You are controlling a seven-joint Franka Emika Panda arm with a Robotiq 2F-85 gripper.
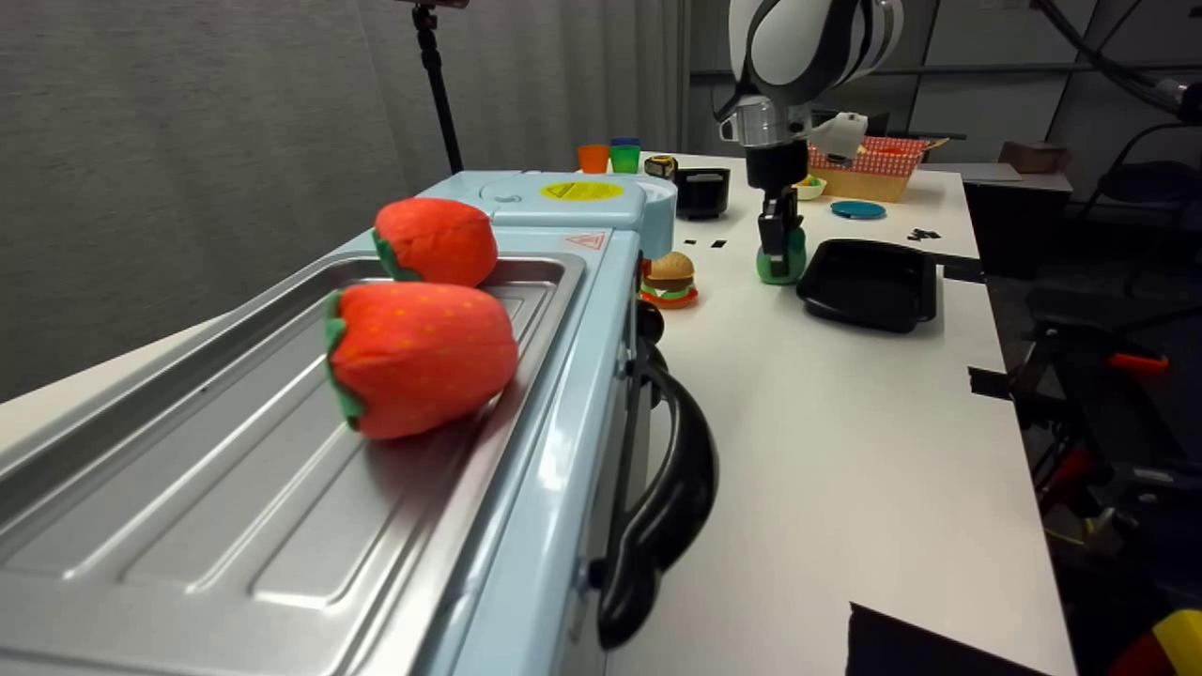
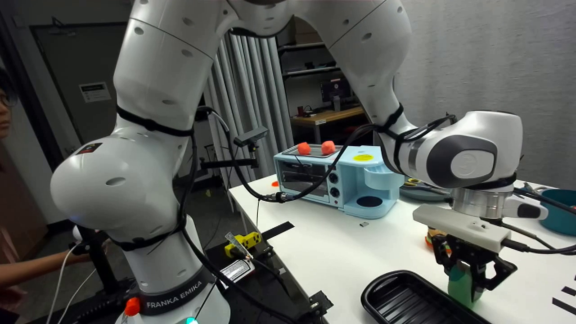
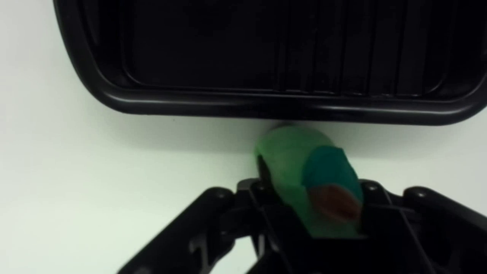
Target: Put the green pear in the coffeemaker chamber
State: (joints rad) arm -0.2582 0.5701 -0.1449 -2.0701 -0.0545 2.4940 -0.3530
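Note:
The green pear is between my gripper's fingers beside the black pan; it also shows in an exterior view. In the wrist view the pear has a teal leaf and a brown stem patch facing the camera. My gripper points down with a finger against each side of the pear. The pear's base is at or just above the table; I cannot tell which. The coffeemaker chamber is the pale light-blue end of the appliance, with a flat lid and yellow sticker. It stands away from the gripper, also in an exterior view.
A black pan lies right beside the pear. A toy hamburger sits between gripper and appliance. Two red strawberries lie on the ribbed metal tray. A black oven handle juts out. A teal bowl stands behind.

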